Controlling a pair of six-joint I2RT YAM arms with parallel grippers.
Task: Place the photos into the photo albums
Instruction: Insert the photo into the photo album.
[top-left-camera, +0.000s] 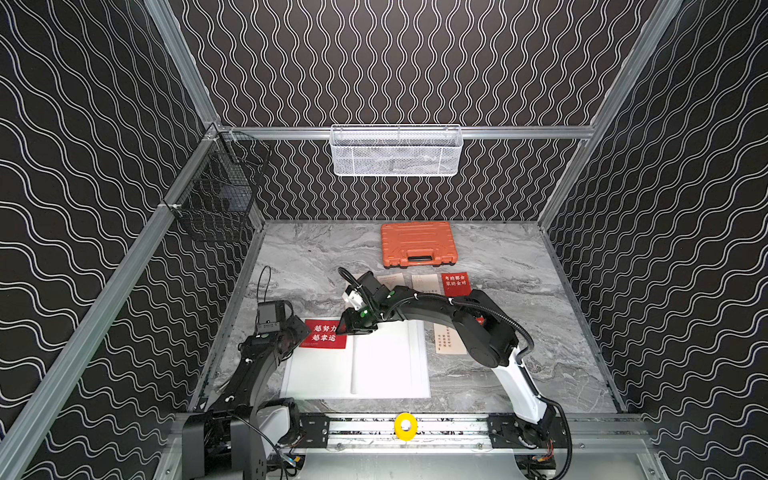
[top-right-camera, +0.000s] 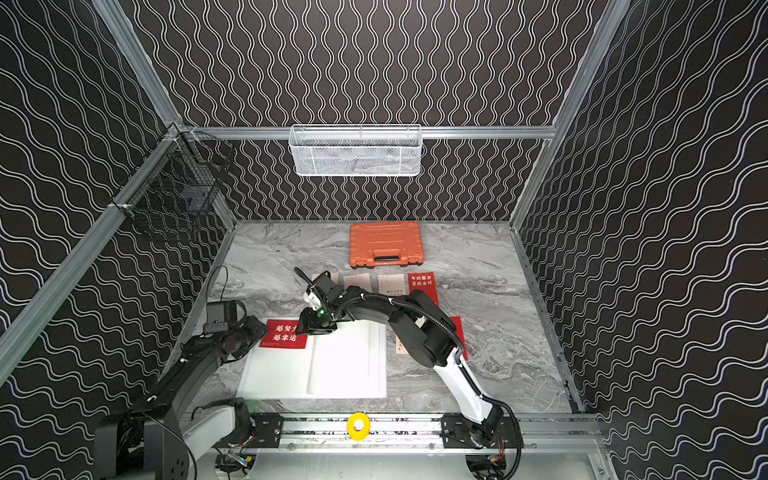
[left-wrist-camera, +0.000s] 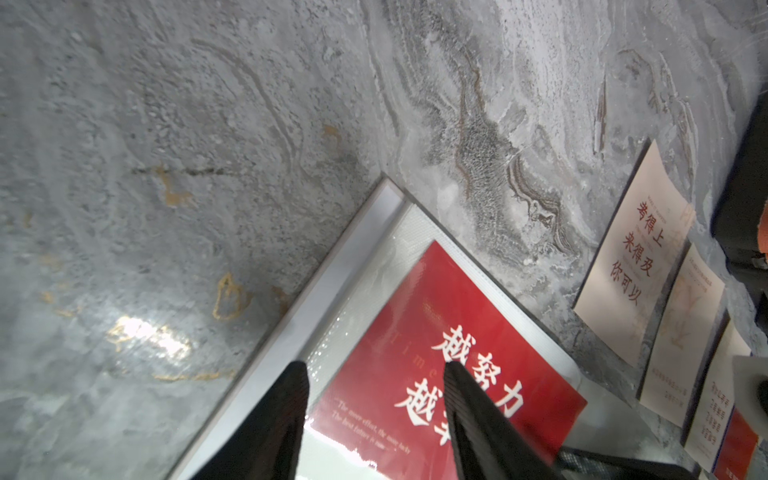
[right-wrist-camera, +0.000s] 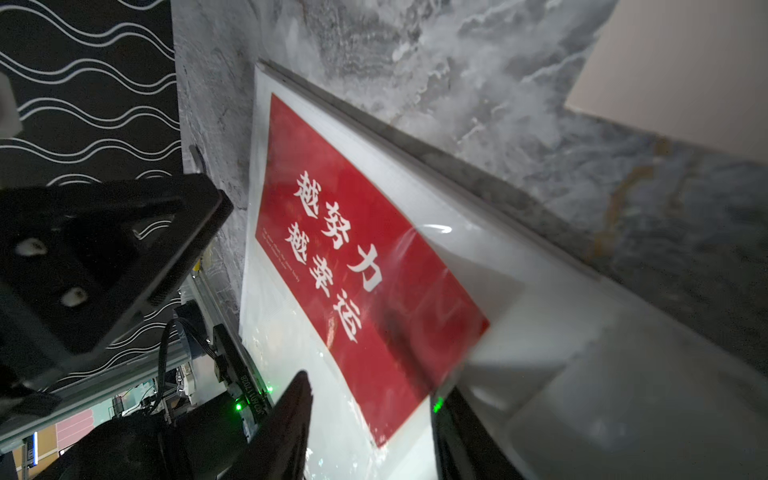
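Right gripper (right-wrist-camera: 370, 386) parted, red photo (right-wrist-camera: 353, 249) on album (top-left-camera: 374, 365)

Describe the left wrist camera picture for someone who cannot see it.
A red card with white Chinese characters lies at the corner of a white album, with the left gripper open over it. Cream cards lie in a row beside the album on the grey marble table.

Wavy-lined black walls (top-left-camera: 395, 62), grey marble tabletop (top-left-camera: 519, 257)
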